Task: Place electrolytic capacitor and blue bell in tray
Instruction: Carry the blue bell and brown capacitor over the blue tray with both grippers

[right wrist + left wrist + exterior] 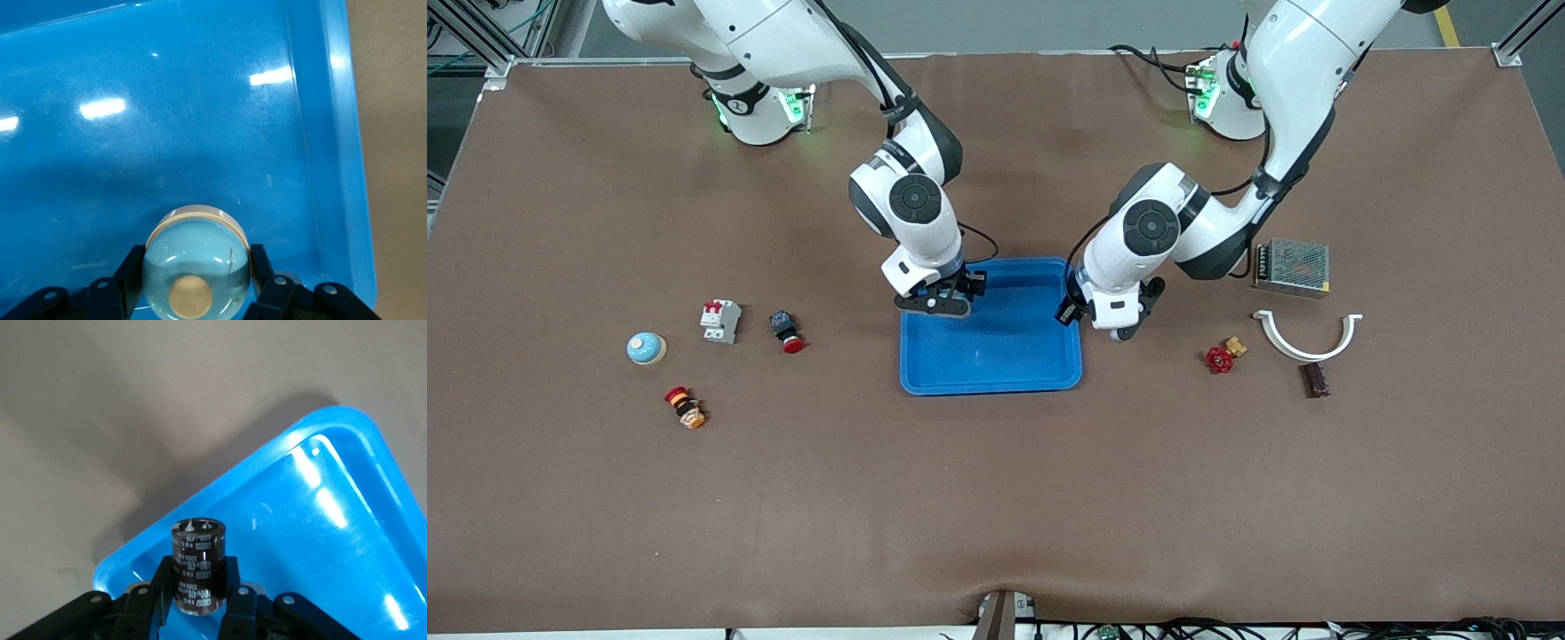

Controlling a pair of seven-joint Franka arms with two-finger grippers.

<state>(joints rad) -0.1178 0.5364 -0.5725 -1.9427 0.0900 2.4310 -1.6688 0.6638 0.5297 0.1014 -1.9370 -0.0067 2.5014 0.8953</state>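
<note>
- Blue tray (pixel 991 356) mid-table.
- R gripper (pixel 935 302) over tray's rim twd right arm's end.
- L gripper (pixel 1116 324) over tray's rim twd left arm's end.
- Blue bell (pixel 646 348) on table nr right arm's end; dark brown cylinder (pixel 1315 380) nr left arm's end.

Brown table (pixel 996 498) bearing blue tray (pixel 996 378)
</note>
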